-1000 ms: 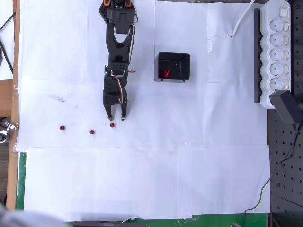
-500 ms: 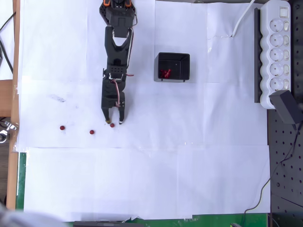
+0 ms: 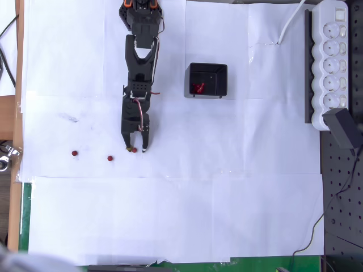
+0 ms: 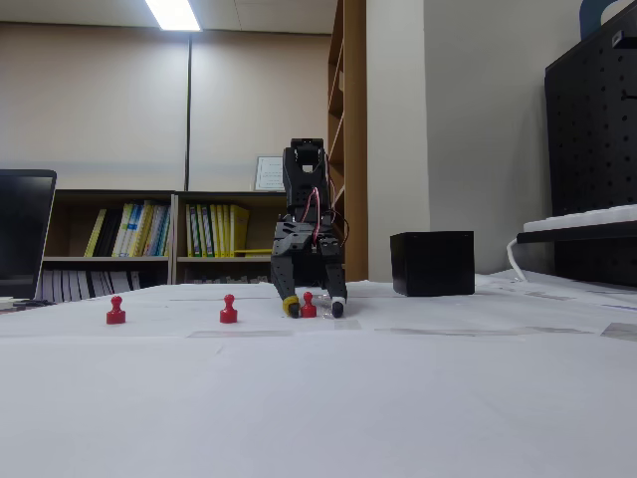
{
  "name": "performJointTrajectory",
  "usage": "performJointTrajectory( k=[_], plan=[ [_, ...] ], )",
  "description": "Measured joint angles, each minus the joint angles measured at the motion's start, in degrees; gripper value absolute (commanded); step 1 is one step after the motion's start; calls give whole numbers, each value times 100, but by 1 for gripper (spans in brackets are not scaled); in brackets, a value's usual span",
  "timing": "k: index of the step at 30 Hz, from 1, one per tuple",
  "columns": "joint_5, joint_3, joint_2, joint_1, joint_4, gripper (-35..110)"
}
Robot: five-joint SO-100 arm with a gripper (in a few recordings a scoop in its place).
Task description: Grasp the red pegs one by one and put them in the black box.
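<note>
Overhead view puts the end effector [image 3: 135, 149] left of centre in the frame, its two fingers spread apart and planted on the white paper of the bench [image 3: 227, 215], with one red peg [image 3: 134, 149] sitting in the gap between them; the jaws have not closed on it, so nothing is held. The low fixed view confirms it: the peg [image 4: 309, 306] stands upright between the yellow-tipped finger and the white-tipped one, close to both (whether either tip touches it is too fine to tell). Two more red pegs [image 3: 110, 158] wait further left, the outer one [image 3: 74, 153] well apart near the paper's edge. The black box [image 3: 207, 80] lies up and to the right of the arm, with red pegs already inside. To do this step well, I would close slowly and evenly so the peg stays centred and upright rather than being flicked sideways, then lift straight up before swinging toward the box.
</note>
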Motion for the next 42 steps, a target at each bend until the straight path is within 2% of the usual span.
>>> performJointTrajectory(
  k=[3,6,14,18,21,24,31,39,42],
  plan=[
    [35,88,44,0,0,11],
    [35,97,44,0,0,0],
    [0,79,9,0,88,0],
    [-299,97,-299,0,765,0],
    [-800,290,-773,9,1978,0],
    [-1468,457,-1380,-44,3665,0],
    [-2971,1213,-3182,-659,7110,0],
    [-4359,3393,-4307,-2558,11092,0],
    [-4808,3516,-4386,-3428,11786,0]
  ],
)
